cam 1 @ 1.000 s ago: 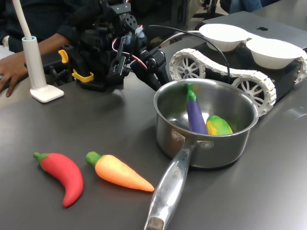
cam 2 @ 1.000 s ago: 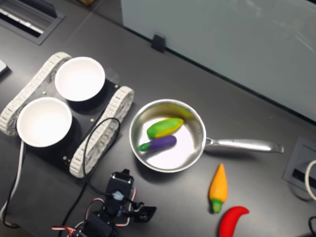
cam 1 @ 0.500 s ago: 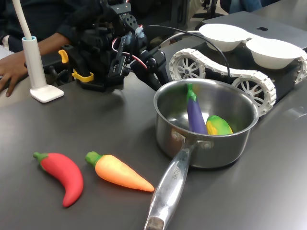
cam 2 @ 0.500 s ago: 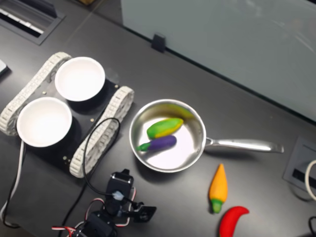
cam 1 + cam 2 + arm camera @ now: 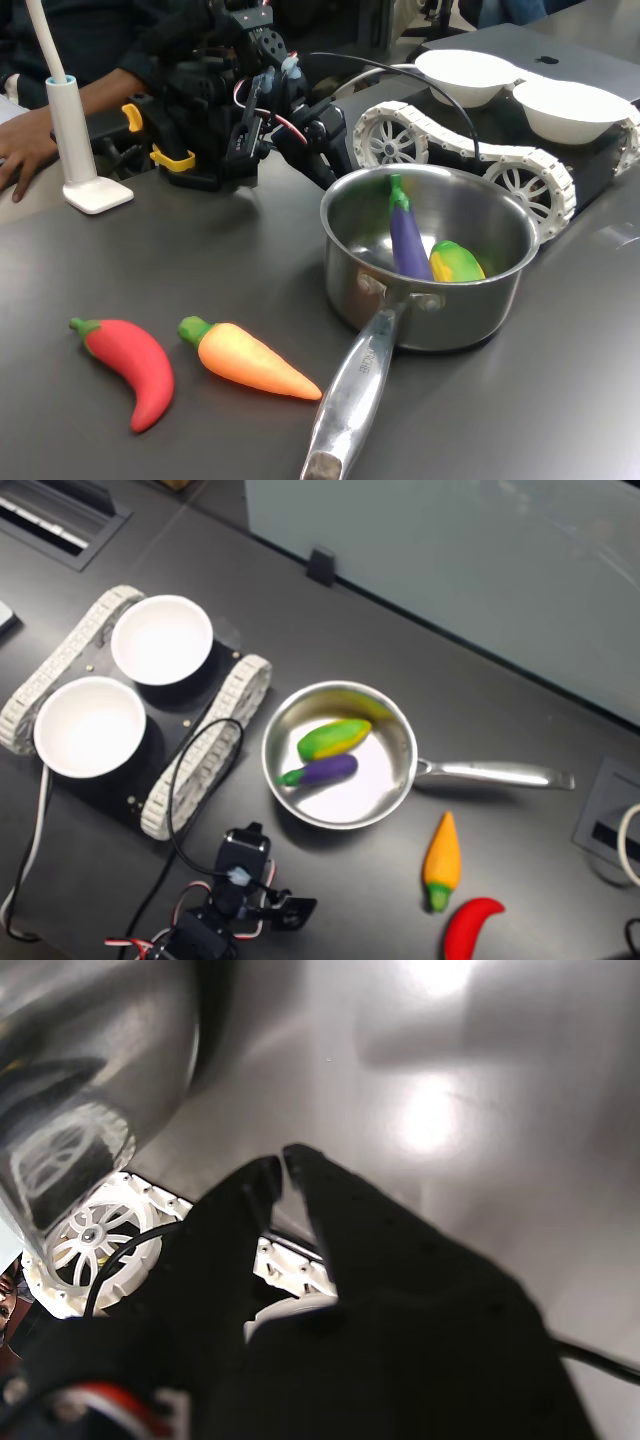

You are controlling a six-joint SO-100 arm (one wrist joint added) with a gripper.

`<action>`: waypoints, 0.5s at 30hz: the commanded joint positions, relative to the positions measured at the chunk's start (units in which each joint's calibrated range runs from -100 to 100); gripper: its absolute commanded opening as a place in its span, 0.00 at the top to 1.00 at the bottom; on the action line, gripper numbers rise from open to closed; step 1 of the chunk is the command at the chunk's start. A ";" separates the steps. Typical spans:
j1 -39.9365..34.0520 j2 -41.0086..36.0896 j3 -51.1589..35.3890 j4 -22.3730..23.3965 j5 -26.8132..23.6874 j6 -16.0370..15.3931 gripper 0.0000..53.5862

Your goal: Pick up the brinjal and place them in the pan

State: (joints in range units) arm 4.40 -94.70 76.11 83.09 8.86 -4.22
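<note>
With the brinjal [image 5: 326, 771] lying inside the pan [image 5: 395, 780] beside a yellow-green toy vegetable [image 5: 333, 739], the gripper [image 5: 281, 1165] is hanging empty near the pan's outer wall, jaws nearly touching, suggesting only retreat to rest remains.

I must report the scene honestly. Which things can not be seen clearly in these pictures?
- Brinjal: lower end hidden behind the pan wall, first exterior view.
- End effector: tips nearly together; closure unclear, wrist view.
- Pan: blurred, cut off, wrist view.
- Arm: cut by bottom edge, second exterior view.
</note>
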 commanded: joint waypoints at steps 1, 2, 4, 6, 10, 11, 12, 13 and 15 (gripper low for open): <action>-0.96 -0.83 -0.92 -2.70 0.44 -0.65 1.00; -0.96 -0.83 -0.92 -2.70 0.44 -0.65 1.00; -0.96 -0.83 -0.92 -2.70 0.34 -0.65 1.00; -0.96 -0.83 -0.92 -2.70 0.44 -0.65 1.00; -0.96 -0.83 -0.92 -2.70 0.39 -0.65 1.00; -0.96 -0.83 -0.92 -2.70 0.39 -0.65 0.99; -0.96 -0.83 -0.92 -2.70 0.34 -0.65 0.97; -0.96 -0.83 -0.92 -2.70 0.39 -0.65 0.98; -0.96 -0.83 -0.92 -2.70 0.34 -0.65 1.00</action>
State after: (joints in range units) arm 4.40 -94.70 76.11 83.09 8.86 -4.22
